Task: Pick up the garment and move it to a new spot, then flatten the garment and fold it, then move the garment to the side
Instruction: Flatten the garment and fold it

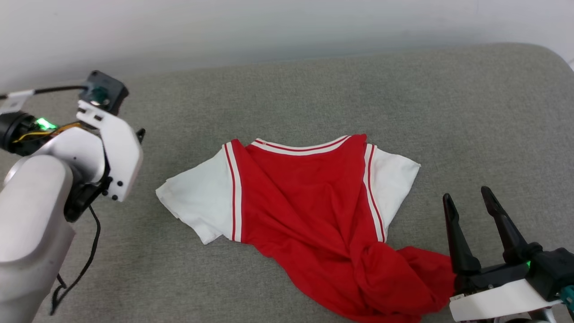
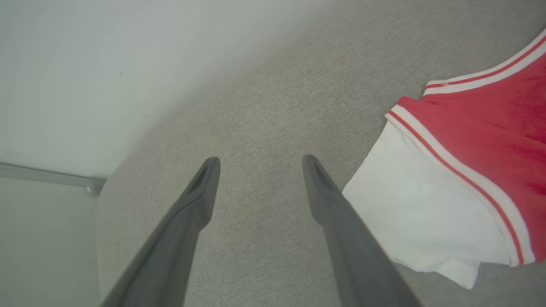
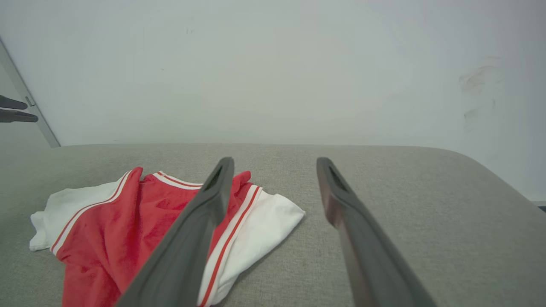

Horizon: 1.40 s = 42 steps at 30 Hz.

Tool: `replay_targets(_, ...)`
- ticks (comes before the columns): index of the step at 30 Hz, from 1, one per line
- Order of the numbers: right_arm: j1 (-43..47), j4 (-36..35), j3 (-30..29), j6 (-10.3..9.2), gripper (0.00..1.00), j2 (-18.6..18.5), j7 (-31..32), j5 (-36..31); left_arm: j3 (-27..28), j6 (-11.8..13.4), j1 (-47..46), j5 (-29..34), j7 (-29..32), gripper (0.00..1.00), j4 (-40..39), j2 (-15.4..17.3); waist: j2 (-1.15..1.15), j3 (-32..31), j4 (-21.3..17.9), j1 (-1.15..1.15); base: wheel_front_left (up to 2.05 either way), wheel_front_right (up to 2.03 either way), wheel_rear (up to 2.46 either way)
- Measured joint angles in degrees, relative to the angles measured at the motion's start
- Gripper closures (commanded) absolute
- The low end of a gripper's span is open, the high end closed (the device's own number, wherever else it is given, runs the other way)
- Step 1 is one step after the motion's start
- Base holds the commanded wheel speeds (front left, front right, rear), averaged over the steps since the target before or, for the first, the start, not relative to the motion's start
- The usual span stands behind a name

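The garment [image 1: 309,193] lay on the grey cushion [image 1: 314,89], near its middle, with its striped neckband [image 1: 300,148] toward the wall [image 1: 224,27]. The plain red face was up, and 2 white sleeves spread out to either side. Its upper half lay fairly flat, while the lower red part was twisted and bunched toward the robot's right, near the front edge.

The right gripper [image 1: 466,195] hung just beside that bunched hem, its 2 fingers spread apart with nothing between them. From the head view I could not tell whether the cloth touched its base. In the right wrist view the garment [image 3: 111,226] lay behind that gripper's left finger.

The left gripper [image 2: 260,160] was also spread wide and empty, over bare cushion just beside the white sleeve [image 2: 418,217], not touching it.
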Motion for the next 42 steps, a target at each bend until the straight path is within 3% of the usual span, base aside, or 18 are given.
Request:
replay_targets(6, -1.73, 0.36, 0.82, 0.00, 0.00, 0.45, -0.54, -0.44, -12.98, -0.07, -5.81, -11.55, 15.70, 0.00, -3.41, 3.71, 0.00, 2.63, -1.37, 0.00, 0.00, 0.00, 0.00)
replay_targets(11, -3.39, 0.81, 1.55, 0.00, 0.00, 0.79, -1.19, -0.81, -20.53, -0.05, -9.64, -17.00, 23.71, 0.00, -3.56, 6.34, 0.00, 5.27, -2.58, 0.00, 0.00, 0.00, 0.00)
replay_targets(23, -6.30, 2.77, 3.55, 0.00, 0.00, 1.53, -2.26, -1.21, -30.66, -0.07, -12.94, -21.14, 23.66, 0.00, 1.27, 8.89, 0.00, 10.30, -5.28, 0.00, 0.00, 0.00, 0.00)
replay_targets(24, -6.51, 2.90, 3.54, 0.00, 0.00, 1.54, -2.29, -1.22, -31.14, -0.08, -13.32, -21.59, 23.42, 0.41, 1.48, 9.02, 0.00, 10.37, -5.31, 0.00, 0.00, 0.00, 0.00)
replay_targets(26, -6.93, 3.24, 3.30, 0.00, 0.00, 1.60, -2.33, -1.22, -32.54, -0.08, -13.78, -22.28, 22.64, 1.00, 1.66, 8.96, 0.00, 10.19, -5.11, 0.00, 0.00, 0.00, 0.00)
replay_targets(30, -7.30, 3.55, 2.15, 0.00, 0.00, 1.20, -2.36, -1.46, -34.42, -0.08, -13.84, -24.16, 19.34, 1.00, 2.12, 8.69, 0.00, 8.75, -4.35, 0.00, 0.00, 0.00, 0.00)
replay_targets(34, -9.12, 2.87, 0.27, 0.00, 0.00, -1.49, -1.94, -1.66, -35.13, -0.08, -13.05, -25.81, 15.13, 1.00, 1.98, 10.25, 0.00, 6.37, -3.43, 0.00, 0.00, 0.00, 0.00)
replay_targets(39, -13.26, 1.21, -1.12, 0.00, 0.00, -7.84, 2.14, -1.49, -35.06, -0.07, -12.40, -26.83, 9.92, 1.00, -0.58, 12.73, 0.00, 3.93, -1.46, 0.00, 0.00, 0.00, 0.00)
replay_targets(42, -16.64, 0.32, 0.35, 0.00, 0.00, -12.83, 8.54, -0.52, -34.50, -0.07, -12.00, -27.47, 8.03, 1.00, -2.61, 14.08, 0.00, 3.02, -0.01, 0.00, 0.00, 0.00, 0.00)
